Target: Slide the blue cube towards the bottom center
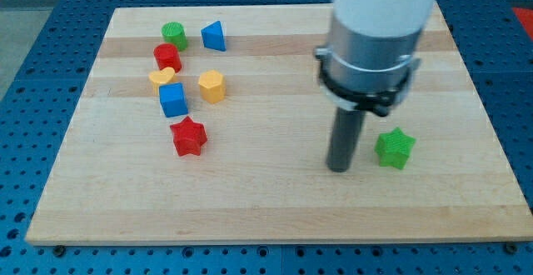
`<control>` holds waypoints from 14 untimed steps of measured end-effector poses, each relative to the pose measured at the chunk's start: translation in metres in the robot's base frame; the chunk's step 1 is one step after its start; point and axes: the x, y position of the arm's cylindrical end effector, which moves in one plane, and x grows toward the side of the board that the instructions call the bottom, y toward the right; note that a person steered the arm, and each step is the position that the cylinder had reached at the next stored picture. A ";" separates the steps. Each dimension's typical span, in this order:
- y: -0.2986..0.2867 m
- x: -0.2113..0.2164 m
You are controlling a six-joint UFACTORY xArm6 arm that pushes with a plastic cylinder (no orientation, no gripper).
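Camera view: a pale wooden bench (275,217) lies on a blue perforated surface (25,75). My arm has no jaws to release or clench; it ends in a straight dark rod under a white and grey housing (379,25), and my tip (338,168) rests on the bench on the view's right half.

Taking the blue cube (173,99) as the landmark: it sits on the view's left part of the bench, about halfway between the view's top and bottom edges of the board. My tip is well apart from it, far toward the view's right and somewhat lower. A green star (395,147) lies even farther from the cube toward the view's right, just beside my tip without touching it.

The remaining blocks cluster around the cube. A yellow heart (161,77) lies just above it, very close or touching; I cannot tell which. A red cylinder-like block (167,57) is above the heart, and a green cylinder (173,33) is above that, nearest the view's top edge. A blue triangular block (214,36) sits above the cube and to the view's right, beside the green cylinder. A yellow hexagonal block (211,85) is near the cube on the view's right, slightly higher. A red star (188,136) lies just below the cube, a little to the view's right.
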 end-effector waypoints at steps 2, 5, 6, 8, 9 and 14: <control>-0.139 0.000; -0.280 -0.094; -0.274 -0.133; -0.214 -0.131; -0.213 -0.121; -0.147 -0.071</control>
